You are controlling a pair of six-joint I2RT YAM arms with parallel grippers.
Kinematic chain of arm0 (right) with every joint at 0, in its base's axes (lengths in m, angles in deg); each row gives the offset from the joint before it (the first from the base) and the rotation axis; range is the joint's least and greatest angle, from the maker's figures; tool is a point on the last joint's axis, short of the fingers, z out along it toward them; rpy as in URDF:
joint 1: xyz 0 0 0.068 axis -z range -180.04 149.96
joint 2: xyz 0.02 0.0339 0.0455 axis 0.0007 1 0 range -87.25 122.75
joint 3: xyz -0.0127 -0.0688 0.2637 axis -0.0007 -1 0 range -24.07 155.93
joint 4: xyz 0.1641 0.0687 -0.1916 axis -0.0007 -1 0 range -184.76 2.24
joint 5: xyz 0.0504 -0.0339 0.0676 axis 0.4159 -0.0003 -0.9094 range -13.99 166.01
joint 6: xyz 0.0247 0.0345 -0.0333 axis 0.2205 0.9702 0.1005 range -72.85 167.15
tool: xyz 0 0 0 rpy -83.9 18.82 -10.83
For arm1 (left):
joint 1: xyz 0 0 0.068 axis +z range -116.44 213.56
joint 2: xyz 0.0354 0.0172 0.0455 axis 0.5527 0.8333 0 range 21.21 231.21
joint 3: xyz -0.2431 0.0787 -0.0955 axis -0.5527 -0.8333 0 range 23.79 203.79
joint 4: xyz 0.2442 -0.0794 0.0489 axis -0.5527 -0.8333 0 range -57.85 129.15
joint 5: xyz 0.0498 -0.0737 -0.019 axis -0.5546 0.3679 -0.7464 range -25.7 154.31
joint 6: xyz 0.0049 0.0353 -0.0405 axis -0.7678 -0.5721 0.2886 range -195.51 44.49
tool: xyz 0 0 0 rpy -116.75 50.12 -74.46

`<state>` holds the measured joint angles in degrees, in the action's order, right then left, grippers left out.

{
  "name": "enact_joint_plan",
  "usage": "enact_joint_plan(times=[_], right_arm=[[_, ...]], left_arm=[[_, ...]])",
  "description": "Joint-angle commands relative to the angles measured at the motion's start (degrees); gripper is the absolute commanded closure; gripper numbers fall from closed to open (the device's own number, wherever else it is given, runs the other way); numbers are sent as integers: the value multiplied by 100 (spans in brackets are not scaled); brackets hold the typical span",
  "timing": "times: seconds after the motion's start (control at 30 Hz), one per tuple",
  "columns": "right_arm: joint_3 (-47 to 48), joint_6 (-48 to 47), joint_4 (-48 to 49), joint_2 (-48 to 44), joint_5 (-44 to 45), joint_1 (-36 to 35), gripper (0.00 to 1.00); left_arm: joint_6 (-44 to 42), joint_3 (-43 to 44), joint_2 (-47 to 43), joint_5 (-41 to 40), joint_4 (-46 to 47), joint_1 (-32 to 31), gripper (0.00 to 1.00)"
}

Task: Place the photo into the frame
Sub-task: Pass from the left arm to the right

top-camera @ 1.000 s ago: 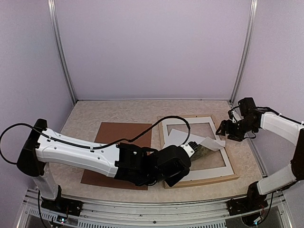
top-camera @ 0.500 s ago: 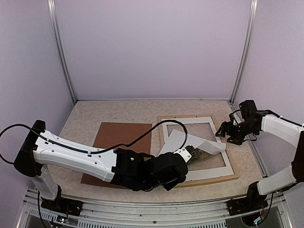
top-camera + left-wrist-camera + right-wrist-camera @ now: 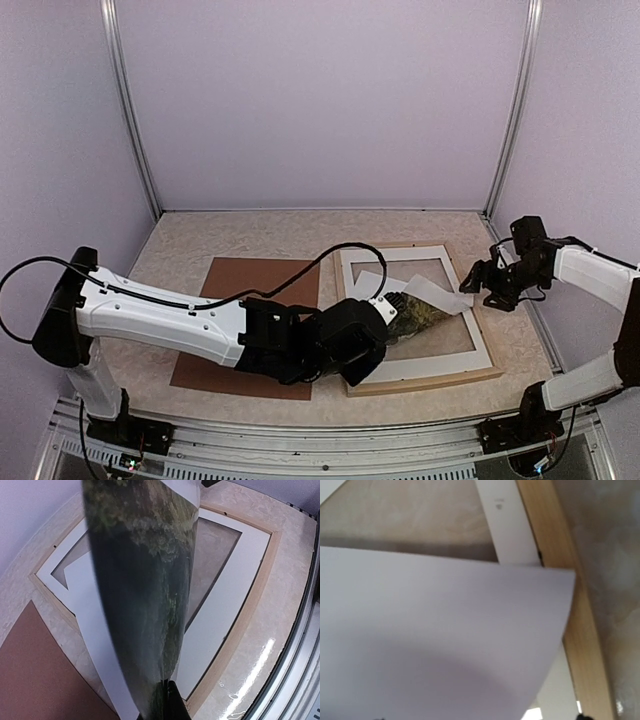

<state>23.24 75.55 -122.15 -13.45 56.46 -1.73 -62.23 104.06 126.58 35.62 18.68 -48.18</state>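
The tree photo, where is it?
In the top view, right of centre: the photo curls above the frame, pinched by the left gripper, near the open right gripper.

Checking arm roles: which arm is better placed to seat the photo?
Left: the left gripper is shut on the photo over the frame; the right gripper is open beside its free corner.

Pale lilac walls (image 3: pixel 320 100) enclose three sides. An aluminium post (image 3: pixel 130 110) stands in the left back corner and a second post (image 3: pixel 512 110) in the right. The counter (image 3: pixel 250 235) is beige and marbled, with a slotted metal rail (image 3: pixel 300 455) along its near edge. The light is soft and even.
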Motion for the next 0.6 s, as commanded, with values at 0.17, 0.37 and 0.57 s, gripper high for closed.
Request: enact_joint_plan(times=[0.17, 0.37, 0.57], right_arm=[[254, -70, 16, -73, -134, 216, 19], [730, -185, -62, -5, -206, 485, 18], [1426, -337, -234, 171, -242, 543, 19]], left_arm=[[-157, 101, -723, 645, 102, 801, 100], [-305, 740, -1227, 457, -307, 1324, 100], [-621, 1499, -1625, -280, -538, 1571, 100]])
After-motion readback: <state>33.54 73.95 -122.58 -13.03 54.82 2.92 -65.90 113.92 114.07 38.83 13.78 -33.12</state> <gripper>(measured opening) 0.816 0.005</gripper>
